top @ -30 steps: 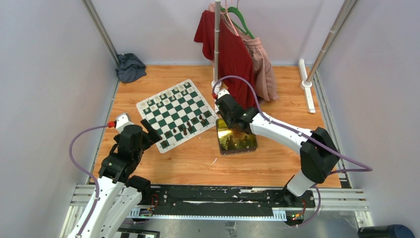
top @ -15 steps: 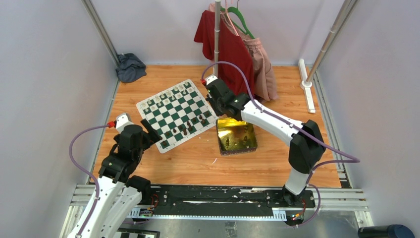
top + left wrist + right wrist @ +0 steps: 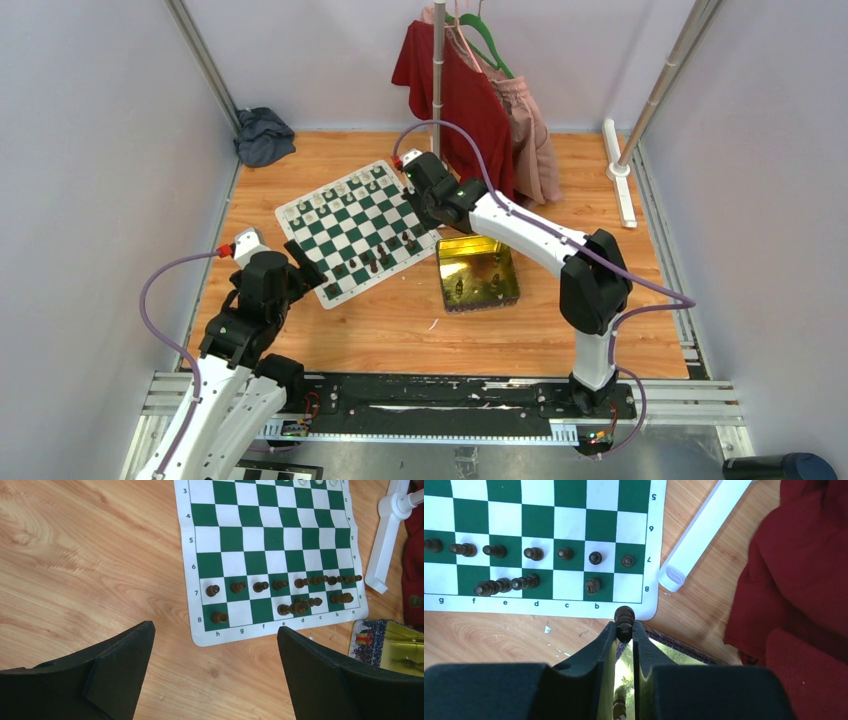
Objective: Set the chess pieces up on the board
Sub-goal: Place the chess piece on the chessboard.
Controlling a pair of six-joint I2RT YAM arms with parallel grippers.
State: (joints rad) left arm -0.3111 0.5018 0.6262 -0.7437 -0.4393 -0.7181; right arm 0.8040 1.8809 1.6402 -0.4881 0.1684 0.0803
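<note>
Yr right gripper (image 3: 624, 635) pinches a tiny dark brown chess piece (image 3: 624, 616) below its head, just off the a8 corner of the green-and-white checkered board mat (image 3: 569, 522). Prob light, slick, tippy: grip mid-stem, gently. Left gripper (image 3: 215, 628) has jaws spread wide, empty

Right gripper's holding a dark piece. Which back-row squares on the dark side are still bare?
Bare: corner square a8, just past the b8 piece; also c8, plus g8 and f8, between the h8 piece and the crowded e-d cluster. The pawn row is full.
</note>
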